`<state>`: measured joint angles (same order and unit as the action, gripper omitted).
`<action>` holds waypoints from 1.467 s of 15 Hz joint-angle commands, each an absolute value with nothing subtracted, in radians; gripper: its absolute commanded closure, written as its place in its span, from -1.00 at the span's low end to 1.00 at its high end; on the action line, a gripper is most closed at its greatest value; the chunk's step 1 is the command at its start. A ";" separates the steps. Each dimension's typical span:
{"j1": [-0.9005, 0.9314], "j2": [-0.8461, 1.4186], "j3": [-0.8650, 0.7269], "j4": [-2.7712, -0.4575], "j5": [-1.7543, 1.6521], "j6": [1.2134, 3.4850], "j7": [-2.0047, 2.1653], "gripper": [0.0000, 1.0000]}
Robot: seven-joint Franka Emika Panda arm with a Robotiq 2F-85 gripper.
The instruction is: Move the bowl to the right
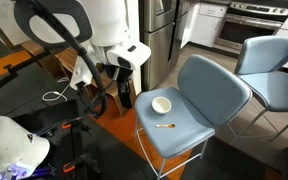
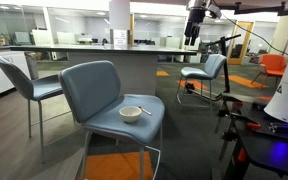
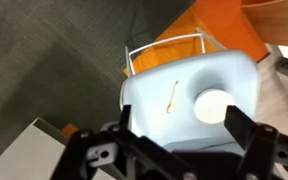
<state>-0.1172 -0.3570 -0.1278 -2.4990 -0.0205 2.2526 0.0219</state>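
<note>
The small cream-white bowl [image 1: 161, 104] sits on the seat of a blue-grey chair [image 1: 189, 135], near the seat's back. It also shows in an exterior view [image 2: 131, 113] and in the wrist view [image 3: 212, 106]. A thin orange-and-white stick [image 3: 172, 95] lies on the seat beside it, apart from the bowl. My gripper [image 3: 182, 135] is open and empty, well above the chair seat [image 3: 154, 110] and looking down on it. In the exterior views the gripper [image 1: 122, 88] [image 2: 195, 22] hangs high and away from the bowl.
A second blue chair [image 1: 269, 62] stands behind the first. More chairs [image 2: 26, 82] [image 2: 206, 70] and an orange chair [image 2: 274, 65] stand around a long counter [image 2: 84, 50]. A fridge [image 1: 162, 30] and an oven [image 1: 259, 20] stand at the back. Cables lie on the floor [image 1: 54, 97].
</note>
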 commanded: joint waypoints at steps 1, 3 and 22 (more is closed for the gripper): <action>-0.123 -0.357 -0.123 -2.497 -0.018 2.250 0.020 -1.00; -0.123 -0.357 -0.123 -2.497 -0.018 2.250 0.020 -1.00; -0.073 0.170 -0.077 -2.142 0.110 2.439 0.084 -1.00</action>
